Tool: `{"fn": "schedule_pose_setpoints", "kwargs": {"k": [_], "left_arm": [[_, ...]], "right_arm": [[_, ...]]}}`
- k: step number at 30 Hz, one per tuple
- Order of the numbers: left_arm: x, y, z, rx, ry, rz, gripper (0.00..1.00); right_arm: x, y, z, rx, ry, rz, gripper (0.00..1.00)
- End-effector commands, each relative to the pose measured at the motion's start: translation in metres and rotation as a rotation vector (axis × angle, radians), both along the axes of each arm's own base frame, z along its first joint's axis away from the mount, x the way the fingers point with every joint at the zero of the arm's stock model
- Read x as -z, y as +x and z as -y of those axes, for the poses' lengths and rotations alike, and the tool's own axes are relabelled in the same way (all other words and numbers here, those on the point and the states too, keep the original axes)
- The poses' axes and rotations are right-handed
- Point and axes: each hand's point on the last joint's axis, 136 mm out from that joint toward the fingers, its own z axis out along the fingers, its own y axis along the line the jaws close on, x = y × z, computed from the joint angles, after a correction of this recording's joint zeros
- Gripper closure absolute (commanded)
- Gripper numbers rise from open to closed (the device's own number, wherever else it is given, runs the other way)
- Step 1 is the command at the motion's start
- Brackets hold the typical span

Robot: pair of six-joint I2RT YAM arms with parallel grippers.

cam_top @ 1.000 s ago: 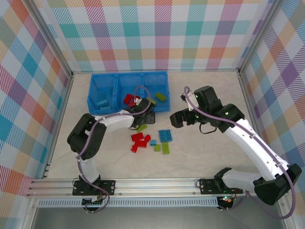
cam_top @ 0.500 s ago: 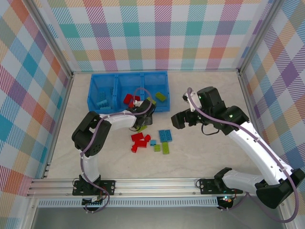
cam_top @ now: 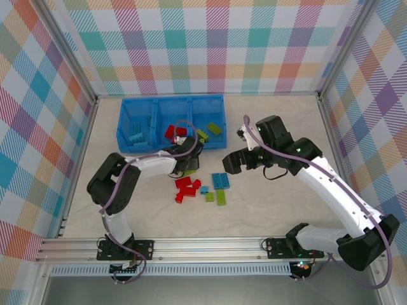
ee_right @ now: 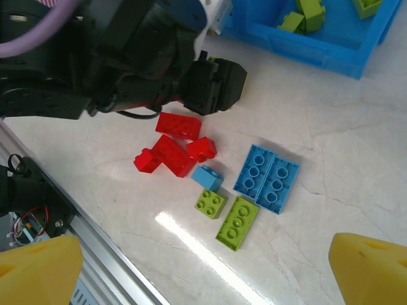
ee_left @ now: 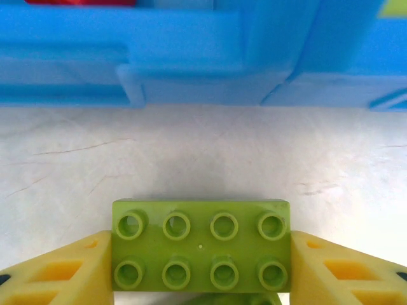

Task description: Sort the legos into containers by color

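My left gripper [ee_left: 201, 257] is shut on a lime green brick [ee_left: 200, 244], one yellow finger [ee_left: 67, 273] against each short end. The brick sits low over the table just in front of the blue tray [ee_left: 191, 70]. From above, the left gripper [cam_top: 190, 160] is near the tray's front wall [cam_top: 166, 147]. The tray holds light blue bricks [cam_top: 135, 135] on the left, red ones [cam_top: 173, 131] in the middle and green ones [cam_top: 213, 129] on the right. My right gripper [cam_top: 232, 164] hangs open above the loose bricks, nothing between its fingertips [ee_right: 38, 270].
Loose on the table are a red cluster [ee_right: 175, 152], two light blue plates side by side [ee_right: 267, 178], a small light blue brick [ee_right: 207, 178], a small green brick [ee_right: 210, 203] and a long green one [ee_right: 237, 222]. The metal rail [cam_top: 203, 244] runs along the near edge.
The right gripper has drifted slightly left and nearer, over the loose bricks. The left gripper has stayed by the green brick in front of the tray, its arm shifting a little.
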Motion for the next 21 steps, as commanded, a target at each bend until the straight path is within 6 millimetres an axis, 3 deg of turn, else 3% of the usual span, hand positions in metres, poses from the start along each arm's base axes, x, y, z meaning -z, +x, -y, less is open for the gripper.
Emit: {"fn": "schedule_pose_setpoints", "kwargs": {"k": [1,4,7,9,13,16,21], "left_arm": [[-0.073,0.001,0.024,0.088,-0.099,0.130,0.48],[-0.112,0.000,0.039,0.143,-0.117,0.180,0.48],[-0.141,0.021,0.052,0.167,-0.105,0.265,0.48],[-0.149,0.044,0.060,0.176,-0.051,0.311,0.48],[-0.130,0.096,0.072,0.175,-0.018,0.270,0.48],[-0.120,0.124,0.079,0.160,-0.020,0.271,0.45],[-0.108,0.142,0.091,0.182,-0.019,0.254,0.28]], "right_arm": [[-0.007,0.000,-0.003,0.006,0.044,0.007,0.00],[-0.011,0.003,-0.004,0.012,0.058,0.027,0.00],[-0.013,0.005,-0.003,0.025,0.061,0.042,0.00],[-0.014,0.004,-0.001,0.035,0.066,0.053,0.00],[-0.017,0.000,0.004,0.058,0.084,0.071,0.00],[-0.017,-0.003,0.006,0.071,0.107,0.069,0.00],[-0.014,-0.007,0.008,0.075,0.113,0.062,0.00]]}}
